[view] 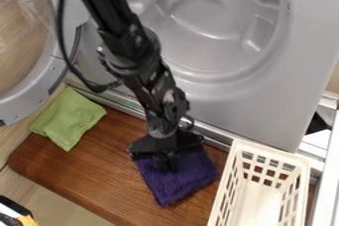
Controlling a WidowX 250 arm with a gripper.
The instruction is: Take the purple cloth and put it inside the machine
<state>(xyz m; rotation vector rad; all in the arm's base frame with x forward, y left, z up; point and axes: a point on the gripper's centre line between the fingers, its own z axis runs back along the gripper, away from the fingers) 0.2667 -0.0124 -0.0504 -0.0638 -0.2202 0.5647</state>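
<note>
Your purple cloth (182, 183) lies dark, squarish and slightly rumpled, its far part beneath your gripper (167, 164) — open or closed, I can't tell.

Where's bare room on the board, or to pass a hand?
Board: bare between green cloth and purple cloth, down to its lower-left edge. Hand could likely enter the machine right of the arm. Crowded: gripper at purple cloth, basket close beside.

Black jointed arm (121, 22), thin black cable (60, 27)
</note>
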